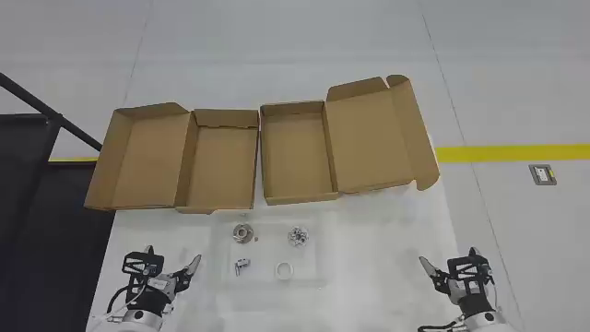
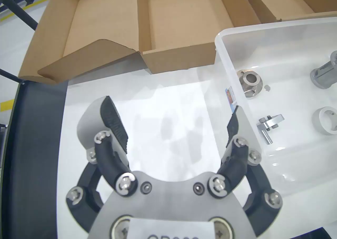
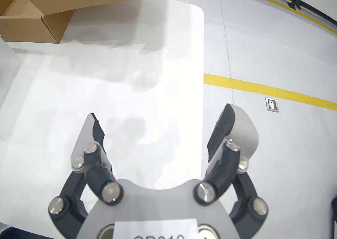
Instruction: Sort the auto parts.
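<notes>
At the left gripper [image 2: 171, 108]: spread wide, nothing held, poised over the white table [image 2: 163, 92].
At the right gripper [image 3: 160, 113]: likewise spread wide, nothing held, above the table's corner, well apart from the parts.
Just beside the left gripper's inner finger [image 2: 233, 124]: wall of the clear bin [image 2: 219, 40]; touching or merely close, cannot tell.
Inside the bin, from the left gripper outward: small bracket [image 2: 269, 125] nearest, then flanged hub [image 2: 250, 82], ring [image 2: 325, 120] and grey sleeve [image 2: 323, 74], each lying apart from the others.
Beyond the bin, ahead of the left gripper: left cardboard box [image 2: 181, 14], lid folded open.
Ahead of the right gripper, toward the other arm: right cardboard box [image 3: 23, 16], also open.
Progress, as a judgement: sorting not begun, all four parts in the bin.
Risk one: catching the bin wall on the way in, given the finger so near the rim; a shoved bin, parts sliding together.
Risk two: a slipped grip on the bracket, from its thin, uneven shape lying flat on the smooth floor.
Risk three: both arms crowding one small bin.
</notes>
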